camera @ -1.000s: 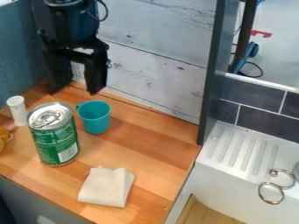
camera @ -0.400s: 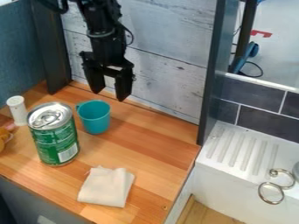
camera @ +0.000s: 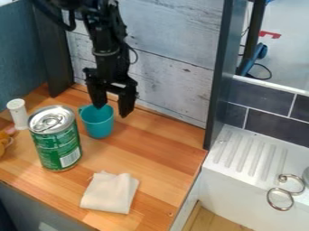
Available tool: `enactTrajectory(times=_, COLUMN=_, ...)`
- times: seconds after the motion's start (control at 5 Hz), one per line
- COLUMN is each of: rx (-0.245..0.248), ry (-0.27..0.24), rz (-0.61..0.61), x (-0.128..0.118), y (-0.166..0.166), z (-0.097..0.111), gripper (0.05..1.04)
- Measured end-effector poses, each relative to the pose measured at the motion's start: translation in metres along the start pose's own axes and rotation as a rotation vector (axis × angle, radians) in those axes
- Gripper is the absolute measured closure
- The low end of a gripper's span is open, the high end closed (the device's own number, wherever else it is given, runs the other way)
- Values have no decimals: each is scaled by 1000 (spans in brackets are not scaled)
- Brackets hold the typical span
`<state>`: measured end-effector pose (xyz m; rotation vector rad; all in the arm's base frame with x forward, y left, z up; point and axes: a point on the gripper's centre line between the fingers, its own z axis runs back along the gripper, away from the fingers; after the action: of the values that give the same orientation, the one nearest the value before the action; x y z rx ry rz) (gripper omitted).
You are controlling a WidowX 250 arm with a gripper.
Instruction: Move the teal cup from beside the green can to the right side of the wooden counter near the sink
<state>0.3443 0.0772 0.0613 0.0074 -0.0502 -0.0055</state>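
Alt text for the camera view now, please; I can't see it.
The black gripper hangs with its jaws open at the teal cup, one side over the cup's rim, the other beyond it. Left of the cup in the picture stands a green can, with a folded cream cloth nearer the camera on the wooden counter.

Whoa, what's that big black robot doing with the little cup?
The black robot arm has its end effector open down at the teal cup. One finger is at the cup's rim and the other is off to the side; I can't tell whether they touch. The cup stands upright on the wooden counter. Beside it is a green can, with a white shaker behind the can and a folded cream cloth nearer the front.
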Motion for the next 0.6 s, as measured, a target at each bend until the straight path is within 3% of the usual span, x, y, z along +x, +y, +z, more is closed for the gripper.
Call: enactTrajectory(times=0.6, rx=39, ry=87, rz=29, x=-14, y=5, z=-32, gripper=83)
